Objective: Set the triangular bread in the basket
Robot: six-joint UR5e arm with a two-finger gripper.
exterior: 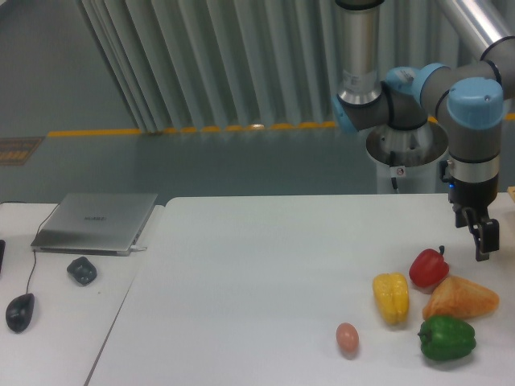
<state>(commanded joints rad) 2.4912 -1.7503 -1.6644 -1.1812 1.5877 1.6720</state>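
The triangular bread [459,298] is a golden-orange wedge lying on the white table [241,273] near the right edge, between a red bell pepper [427,268] and a green bell pepper [446,338]. My gripper [482,245] points down and hangs high above the table, to the bread's upper right in the picture, holding nothing that I can see. The gap between its open fingers shows. No basket is clearly in view; only a tan sliver [511,193] shows at the right frame edge.
A yellow bell pepper [391,297] stands left of the bread and a small pinkish-brown egg [347,337] lies further left. On the side table at the left are a closed laptop [96,221], a small dark object [81,270] and a mouse [19,312].
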